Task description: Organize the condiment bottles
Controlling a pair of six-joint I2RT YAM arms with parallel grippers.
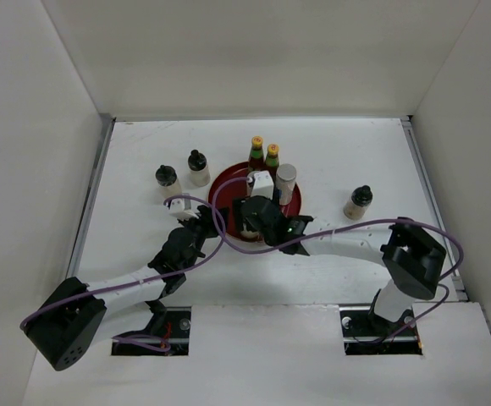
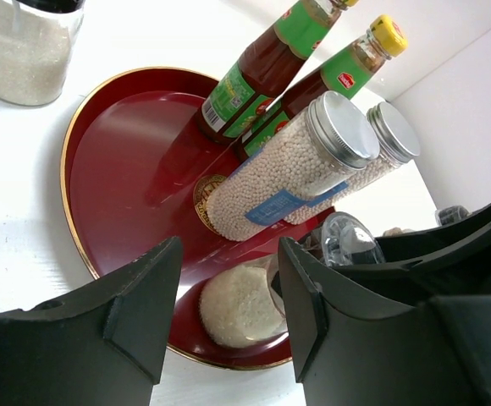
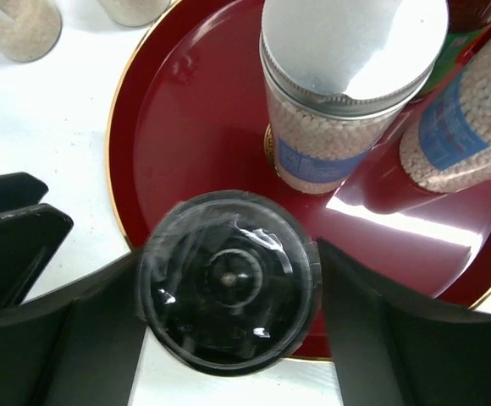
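The round red tray holds two red sauce bottles with yellow caps and two silver-lidded jars of pale beads. My right gripper is opening around a dark-capped shaker over the tray's near rim; its pale body shows in the left wrist view. I cannot tell whether it rests on the tray. My left gripper is open and empty just left of that shaker, at the tray's near-left edge. Other dark-capped shakers stand on the table at left and at right.
White walls close the table on the left, back and right. The two arms lie close together in front of the tray, their purple cables looping between them. The left shakers stand a short way behind my left gripper.
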